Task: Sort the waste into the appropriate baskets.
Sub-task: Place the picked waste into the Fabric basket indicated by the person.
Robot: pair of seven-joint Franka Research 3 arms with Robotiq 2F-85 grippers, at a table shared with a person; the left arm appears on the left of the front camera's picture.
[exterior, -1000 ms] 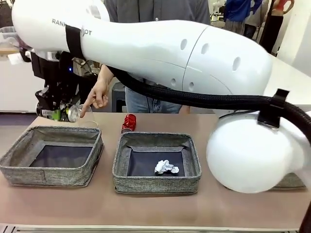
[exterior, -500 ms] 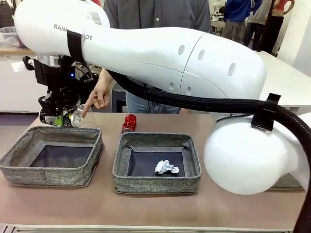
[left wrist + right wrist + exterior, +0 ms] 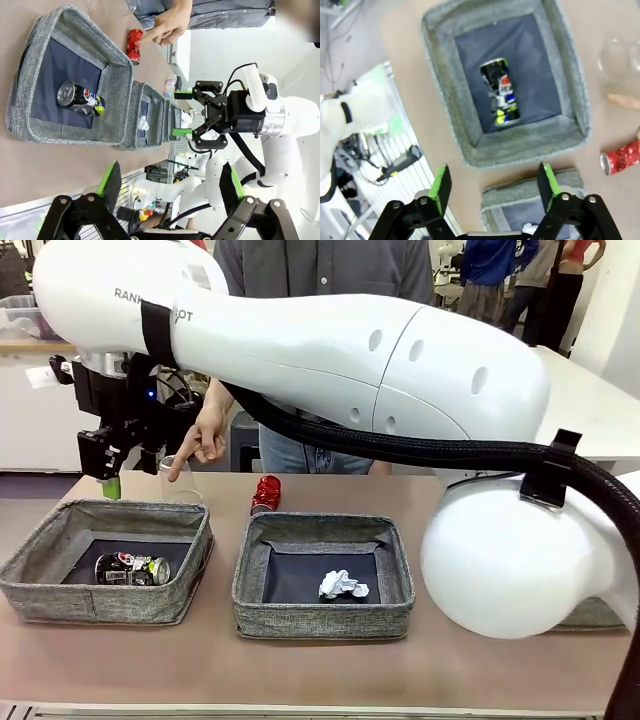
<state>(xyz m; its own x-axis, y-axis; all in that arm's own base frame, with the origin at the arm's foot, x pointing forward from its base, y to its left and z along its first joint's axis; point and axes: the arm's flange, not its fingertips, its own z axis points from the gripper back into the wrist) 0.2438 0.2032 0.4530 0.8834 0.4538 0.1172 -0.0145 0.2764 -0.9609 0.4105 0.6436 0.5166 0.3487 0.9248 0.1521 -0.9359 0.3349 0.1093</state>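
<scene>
Right gripper just let go. It was pinched on the crushed dark can a second ago; now the jaws are spread wide and empty, hovering above the left basket. The can lies on its side on that basket's dark floor. Left gripper is wide open, holding nothing. That's one more item sorted, and the paper ball sits in the middle basket. Left on the table: the red can behind the middle basket, the clear cup by the person's pointing hand, and a clear plastic bottle farther along. You'd likely go for one of those next.
</scene>
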